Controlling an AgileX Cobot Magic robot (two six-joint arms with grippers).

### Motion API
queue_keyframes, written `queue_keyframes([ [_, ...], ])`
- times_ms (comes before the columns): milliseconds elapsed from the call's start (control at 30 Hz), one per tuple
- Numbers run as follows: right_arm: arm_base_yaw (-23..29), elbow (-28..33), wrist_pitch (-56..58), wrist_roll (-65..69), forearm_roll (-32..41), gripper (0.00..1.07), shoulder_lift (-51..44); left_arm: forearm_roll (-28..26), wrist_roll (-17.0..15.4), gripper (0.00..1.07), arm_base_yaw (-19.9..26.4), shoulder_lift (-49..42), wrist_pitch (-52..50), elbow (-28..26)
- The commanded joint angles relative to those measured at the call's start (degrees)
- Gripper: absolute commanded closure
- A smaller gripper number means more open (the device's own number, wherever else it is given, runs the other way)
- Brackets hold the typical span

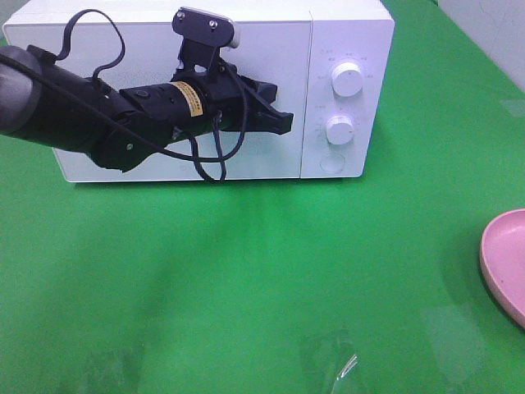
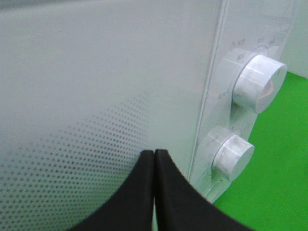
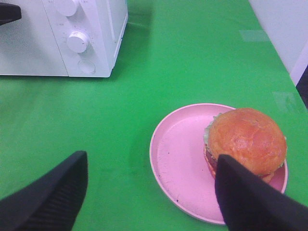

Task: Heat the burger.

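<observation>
Here, left gripper (image 2: pixel 154 190) pinched empty at microwave (image 1: pixel 271 33) door, right gripper (image 3: pixel 149 192) spread above burger (image 3: pixel 246 139).

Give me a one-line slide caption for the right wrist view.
Open right tool above the burger on its pink plate, closed microwave beyond on the green table.

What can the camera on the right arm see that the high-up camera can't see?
Only the right wrist view shows the burger, sitting on the pink plate, and the right gripper with its jaws wide open above the green table.

Only the high view shows the left arm reaching across the microwave door, with the left gripper shut near the door's edge.

Both show the white microwave with its two knobs, the green table, and the pink plate, though the high view catches only the plate's edge.
</observation>
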Motion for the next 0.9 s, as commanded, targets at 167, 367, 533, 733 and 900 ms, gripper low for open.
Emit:
queue_keyframes([
  [167,-0.23,0.06,-0.52,0.17,0.17,0.37,-1.55,-4.01,-1.20,1.07,-2.69,-4.76,12.72,-1.60],
  [367,-0.23,0.06,-0.52,0.17,0.17,0.37,-1.55,-4.07,-1.15,1.04,-6.82,-8.08,24.47,-1.60],
  [533,-0.23,0.06,-0.52,0.17,0.17,0.37,-1.55,-4.07,-1.09,0.40,-11.46,-11.06,37.47,-1.60],
  [733,-0.23,0.06,-0.52,0.17,0.17,0.37,-1.55,-4.53,-1.20,0.06,-13.35,-11.75,43.66,-1.60],
  [900,-0.23,0.06,-0.52,0.17,0.17,0.37,-1.55,-6.53,-1.20,0.07,-13.58,-14.90,61.99,-1.60],
])
